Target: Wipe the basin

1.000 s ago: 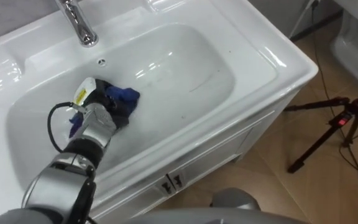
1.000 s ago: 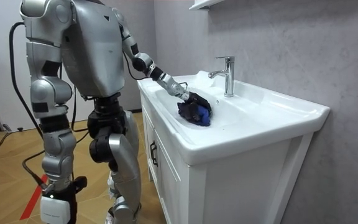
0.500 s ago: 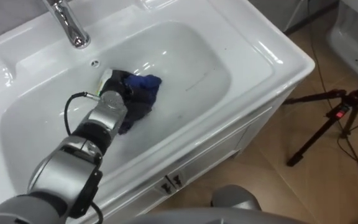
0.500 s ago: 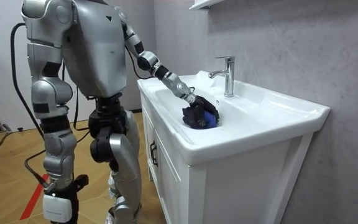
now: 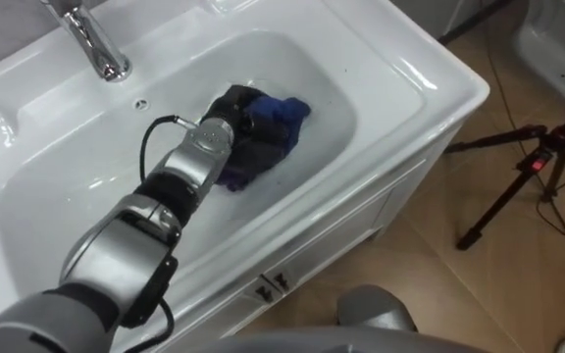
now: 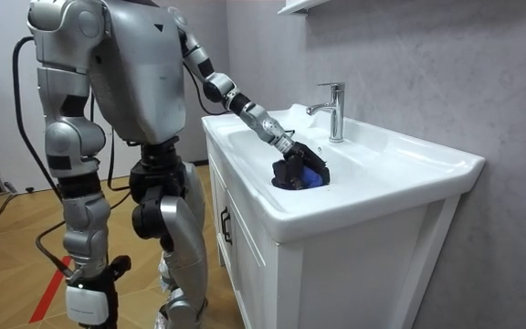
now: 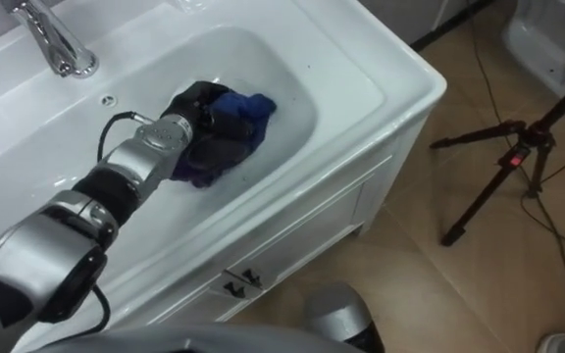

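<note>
The robot stands on the wooden floor [image 5: 439,304] close to a white cabinet [image 6: 354,265], at its front side, with the body bent a little toward it and the left arm reaching down into the basin [image 5: 57,176] that sits in the top of the cabinet. In the eye views the basin is a wide white bowl. On the floor at 3 o'clock from it stands a black tripod [image 5: 528,186], well apart from the cabinet. The chrome faucet [image 5: 91,44] rises at the back rim, at 11 o'clock from the middle of the bowl. The cloth [image 5: 284,113] lies on the bottom of the basin, in the 3 o'clock half of the bowl. Its blue part is bunched at 3 o'clock from the left robot hand [image 5: 231,123], and a darker fold spreads at 6 o'clock from it. This robot hand is black and lies on top of the cloth with its fingers curled into the fabric, so it grips the cloth and holds it against the basin. The right robot hand [image 6: 85,306] hangs low beside the body, at 7 o'clock in the room view; its state I cannot tell. A small overflow hole [image 5: 141,102] sits in the basin wall at 5 o'clock from the faucet.
</note>
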You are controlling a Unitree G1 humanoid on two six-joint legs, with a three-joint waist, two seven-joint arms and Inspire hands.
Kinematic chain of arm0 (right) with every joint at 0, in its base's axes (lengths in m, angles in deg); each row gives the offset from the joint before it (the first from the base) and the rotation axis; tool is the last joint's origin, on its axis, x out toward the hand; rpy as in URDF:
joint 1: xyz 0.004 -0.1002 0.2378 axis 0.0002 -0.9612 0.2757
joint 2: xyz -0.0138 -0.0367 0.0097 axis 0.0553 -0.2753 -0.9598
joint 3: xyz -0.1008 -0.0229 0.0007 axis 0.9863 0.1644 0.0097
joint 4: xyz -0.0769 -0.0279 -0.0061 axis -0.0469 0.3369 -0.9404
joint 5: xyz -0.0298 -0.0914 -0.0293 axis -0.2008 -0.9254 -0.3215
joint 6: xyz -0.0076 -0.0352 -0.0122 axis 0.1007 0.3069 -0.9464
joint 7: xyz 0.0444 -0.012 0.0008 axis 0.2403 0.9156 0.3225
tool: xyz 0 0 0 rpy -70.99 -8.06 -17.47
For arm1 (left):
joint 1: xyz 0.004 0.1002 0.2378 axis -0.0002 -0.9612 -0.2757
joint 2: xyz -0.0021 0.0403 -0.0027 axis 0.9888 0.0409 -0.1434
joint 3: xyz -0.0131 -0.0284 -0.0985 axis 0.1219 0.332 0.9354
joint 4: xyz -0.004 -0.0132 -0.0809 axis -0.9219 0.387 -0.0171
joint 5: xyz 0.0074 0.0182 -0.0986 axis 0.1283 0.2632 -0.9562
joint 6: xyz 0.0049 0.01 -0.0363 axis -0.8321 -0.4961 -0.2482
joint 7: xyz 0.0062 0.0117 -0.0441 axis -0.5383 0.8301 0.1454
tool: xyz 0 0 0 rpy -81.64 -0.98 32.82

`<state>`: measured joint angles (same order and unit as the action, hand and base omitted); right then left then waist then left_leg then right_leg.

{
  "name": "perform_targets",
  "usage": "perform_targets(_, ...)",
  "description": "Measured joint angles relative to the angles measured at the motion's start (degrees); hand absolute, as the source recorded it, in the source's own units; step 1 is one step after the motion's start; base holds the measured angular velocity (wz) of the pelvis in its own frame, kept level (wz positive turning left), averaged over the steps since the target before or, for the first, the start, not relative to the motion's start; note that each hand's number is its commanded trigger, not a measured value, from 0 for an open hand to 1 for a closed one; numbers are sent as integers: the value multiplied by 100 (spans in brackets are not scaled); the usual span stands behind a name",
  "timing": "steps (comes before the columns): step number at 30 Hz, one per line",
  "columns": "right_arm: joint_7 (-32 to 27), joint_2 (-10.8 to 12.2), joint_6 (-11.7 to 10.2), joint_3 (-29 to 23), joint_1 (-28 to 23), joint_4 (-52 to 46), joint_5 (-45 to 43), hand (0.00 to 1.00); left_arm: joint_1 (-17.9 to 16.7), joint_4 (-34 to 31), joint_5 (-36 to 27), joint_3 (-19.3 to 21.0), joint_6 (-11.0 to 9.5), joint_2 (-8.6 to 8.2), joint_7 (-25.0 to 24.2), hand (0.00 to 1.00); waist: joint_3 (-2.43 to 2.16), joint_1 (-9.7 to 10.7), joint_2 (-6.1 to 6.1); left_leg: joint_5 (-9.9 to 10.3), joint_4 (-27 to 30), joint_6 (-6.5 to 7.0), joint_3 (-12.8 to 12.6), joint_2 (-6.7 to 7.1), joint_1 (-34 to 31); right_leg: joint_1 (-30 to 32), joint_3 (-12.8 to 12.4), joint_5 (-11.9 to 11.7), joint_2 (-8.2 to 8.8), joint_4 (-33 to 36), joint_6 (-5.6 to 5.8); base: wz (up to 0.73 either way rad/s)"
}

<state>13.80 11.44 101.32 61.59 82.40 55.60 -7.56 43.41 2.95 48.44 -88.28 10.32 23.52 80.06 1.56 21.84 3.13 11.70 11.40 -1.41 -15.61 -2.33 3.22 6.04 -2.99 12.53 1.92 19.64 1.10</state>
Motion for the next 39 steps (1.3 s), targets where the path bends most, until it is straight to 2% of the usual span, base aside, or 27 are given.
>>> perform_targets(2, 2, -22, -13, -4, 2, -13, 49, 0, 0, -173, -96, -34, -2, 3, -60, 100, -31, 2, 45, 0, 1, 0, 1, 3, 3, -6, 8, -1, 6, -4, 0, 0)
perform_targets(9, -40, -89, -171, 3, 7, -24, 107, 0, 0, -946, -337, -299, -8, 57, -207, 100, -45, -6, 81, 0, 0, 0, 3, 1, 33, -84, 10, -5, 5, -24, -4, 0)
perform_targets(12, -96, -169, -186, 1, 6, -40, 114, 0, 0, -1239, -335, -472, -9, 74, -229, 100, -33, -2, 189, 0, -6, 0, 7, -3, 25, -145, 20, -60, 4, -171, 16, 2)
perform_targets(13, -126, -203, -188, 1, 3, -41, 114, 0, 0, -1307, -335, -519, -9, 69, -271, 100, -10, -6, 215, 0, -10, 0, 11, -2, 38, -187, 20, -82, 4, -224, 24, 0)
perform_targets(14, -143, -231, -187, 7, -10, -74, 115, 0, 0, -1371, -350, -598, -9, 81, -301, 100, -29, -6, 265, 1, -10, 1, 13, 2, 58, -215, 15, -85, 7, -240, 28, 0)
perform_targets(16, -158, -254, -189, 9, -26, -77, 136, 0, 0, -1494, -483, -676, -9, 101, -348, 100, -20, -12, 321, 1, -12, 1, 17, 1, 97, -284, 27, -106, 7, -304, 33, 2)
perform_targets(21, -206, -244, -239, 32, -22, -32, 189, 0, 0, -1984, -726, -680, -28, 42, -506, 100, -20, -4, 335, 1, -11, 1, 116, -3, 182, -410, 128, -108, 18, -381, 28, 9)
perform_targets(23, -264, -247, -245, 31, -18, 36, 190, 0, 0, -2178, -798, -682, -172, -95, -576, 100, -12, -4, 322, 1, -28, 1, 152, -2, 288, -518, 148, -106, 18, -399, 26, 2)
perform_targets(28, -328, -248, -258, 2, -13, 44, 298, 0, -1, -2511, -793, -705, -270, -316, -687, 100, -7, 35, 315, 1, -66, 1, 149, -6, 351, -550, 148, -94, 11, -407, 14, -3)
perform_targets(36, -404, -252, -289, -72, -70, 36, 318, 0, -1, -2796, -793, -702, -271, -307, -701, 100, -16, 44, 328, 1, -68, 1, 154, -7, 342, -539, 138, -96, 6, -413, 13, 0)
perform_targets(39, -463, -256, -301, -169, -67, 16, 308, 0, -1, -2802, -782, -702, -271, -271, -692, 100, -35, 19, 355, 1, -95, 1, 173, -7, 355, -540, 127, -98, 0, -412, 11, 0)
